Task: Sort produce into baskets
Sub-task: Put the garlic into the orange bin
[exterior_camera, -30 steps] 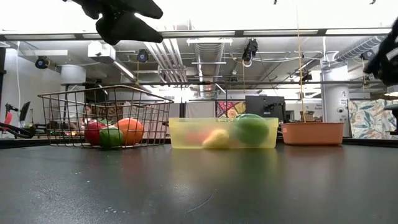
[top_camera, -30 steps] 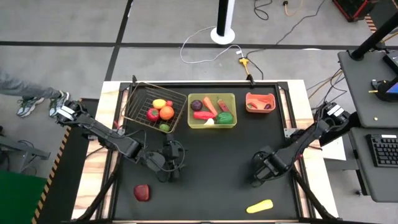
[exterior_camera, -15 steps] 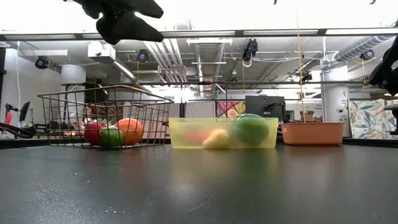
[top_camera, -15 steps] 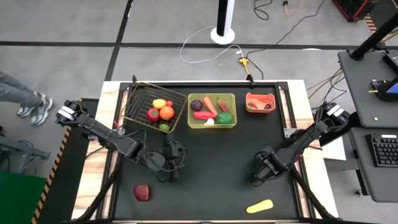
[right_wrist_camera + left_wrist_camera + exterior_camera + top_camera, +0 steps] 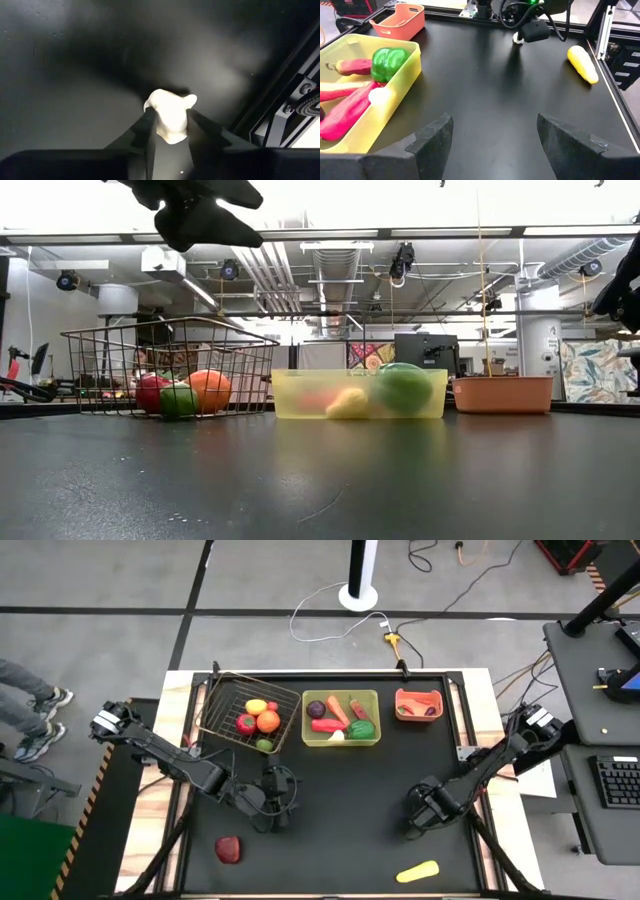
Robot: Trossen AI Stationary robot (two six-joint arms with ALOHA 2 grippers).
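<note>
My right gripper (image 5: 171, 116) points down at the table's right part (image 5: 416, 820) and is shut on a white garlic (image 5: 169, 105), which also shows in the left wrist view as a white lump (image 5: 518, 38). My left gripper (image 5: 492, 125) hangs open above the table's left-middle (image 5: 272, 802) with nothing between its fingers. A red piece (image 5: 228, 849) and a yellow piece (image 5: 417, 871) lie on the table near its front edge. The wire basket (image 5: 222, 700), the yellow-green tray (image 5: 340, 741) and the salmon bin (image 5: 400, 705) hold more produce. My right gripper pinches the garlic by two opposite sides (image 5: 159, 119) between its two fingers (image 5: 147, 131), which come from above, pointing down. The garlic's top part stands out past the fingertips. Whether it rests on the table or hangs just clear, I cannot tell.
The three baskets stand in a row along the table's far edge. The middle of the black table top (image 5: 350, 800) is bare. A person's feet (image 5: 40, 715) show on the floor beyond the left edge. A desk with a keyboard (image 5: 615, 780) stands to the right.
My right gripper has shifted a little over the table's right part. The baskets and the loose produce have stayed put. The person's feet beyond the left edge have moved.
</note>
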